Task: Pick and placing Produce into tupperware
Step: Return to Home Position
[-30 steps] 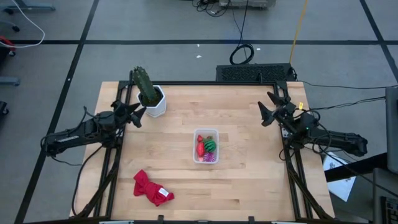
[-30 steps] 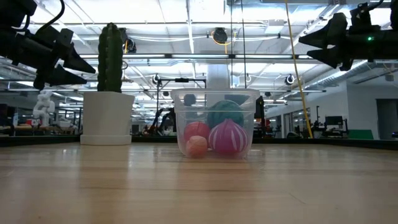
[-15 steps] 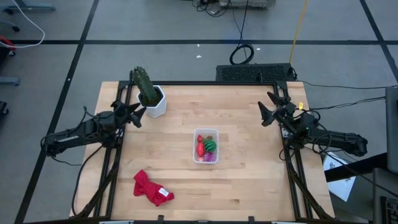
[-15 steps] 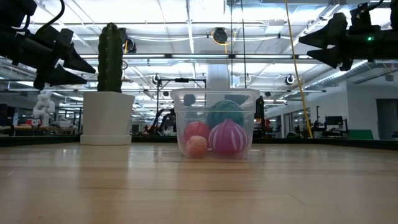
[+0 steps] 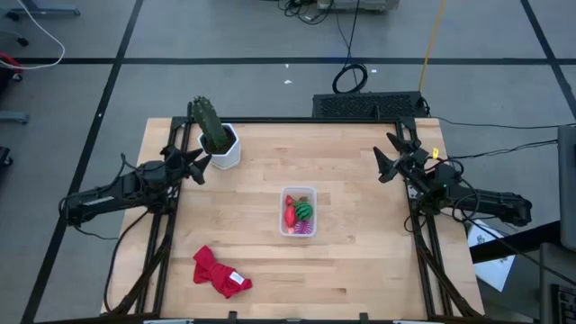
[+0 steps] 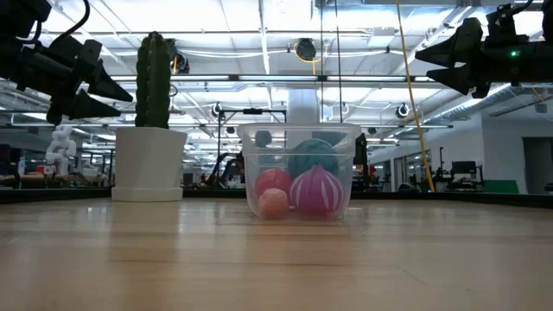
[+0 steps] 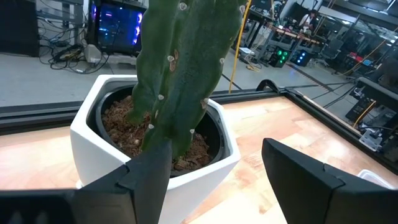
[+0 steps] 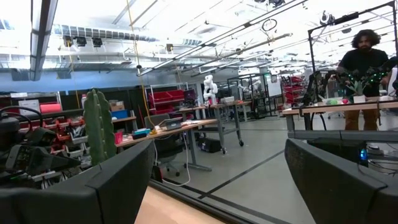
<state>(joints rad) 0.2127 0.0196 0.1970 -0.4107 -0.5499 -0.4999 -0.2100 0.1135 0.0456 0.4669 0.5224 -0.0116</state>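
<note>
The clear tupperware (image 5: pixel 298 211) stands on its base at the middle of the wooden table. In it lie the produce: a red piece (image 5: pixel 290 213), a green striped ball (image 5: pixel 305 209) and a purple striped ball (image 6: pixel 318 191). My left gripper (image 5: pixel 196 166) hangs open above the table's left side, close to the cactus pot (image 5: pixel 225 148), its fingers (image 7: pixel 149 171) empty. My right gripper (image 5: pixel 389 158) hangs open above the far right of the table, also empty.
A green cactus (image 6: pixel 154 79) in a white pot (image 7: pixel 155 168) stands at the far left. A crumpled red cloth (image 5: pixel 218 272) lies near the front left. A person (image 8: pixel 365 62) stands at a bench in the room beyond the table.
</note>
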